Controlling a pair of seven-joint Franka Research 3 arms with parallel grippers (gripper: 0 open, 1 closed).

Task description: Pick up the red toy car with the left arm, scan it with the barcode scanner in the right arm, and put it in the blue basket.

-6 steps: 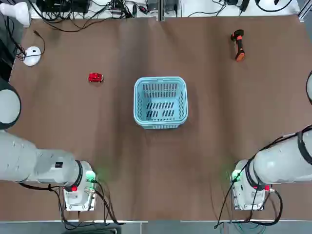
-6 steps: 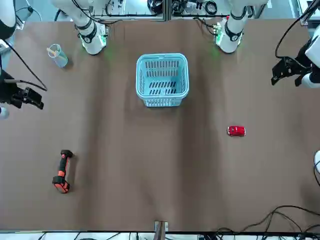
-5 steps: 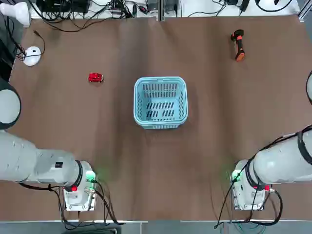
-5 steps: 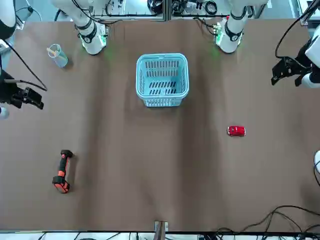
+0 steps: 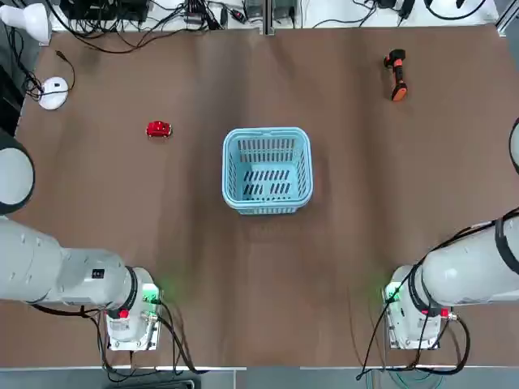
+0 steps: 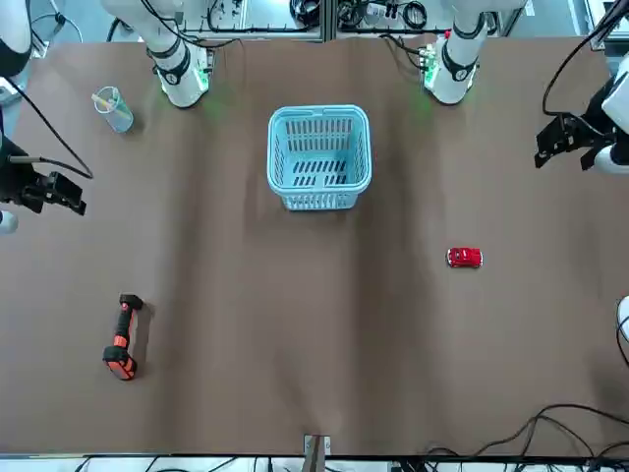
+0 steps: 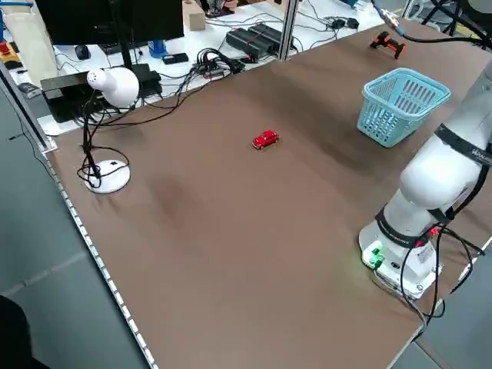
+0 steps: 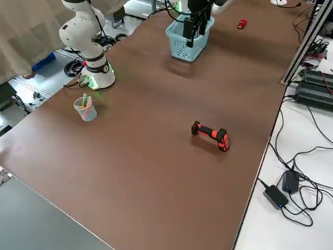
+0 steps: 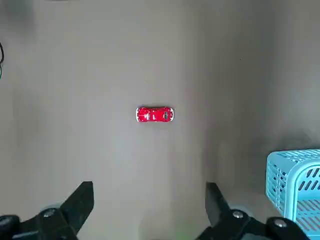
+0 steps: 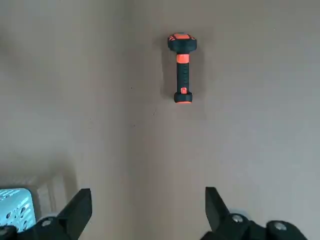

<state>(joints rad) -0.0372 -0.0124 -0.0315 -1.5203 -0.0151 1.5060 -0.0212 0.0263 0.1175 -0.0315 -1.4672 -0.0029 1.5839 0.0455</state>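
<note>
Mostly saw brown bench [image 5: 203, 267]. Next noted blue basket [image 5: 268, 200] upright around the middle. Found left tool [image 9: 150, 187] released, fingers spread wide, raised over the left side; found right tool [image 10: 149, 191] likewise released and spread, raised over the right. Spotted barcode scanner [image 5: 396, 75] lying on the far right part, then clear cup [image 6: 115, 112] nearer the robot, and lastly red toy car [image 5: 159, 129] lying left of the basket, well apart from it.
</note>
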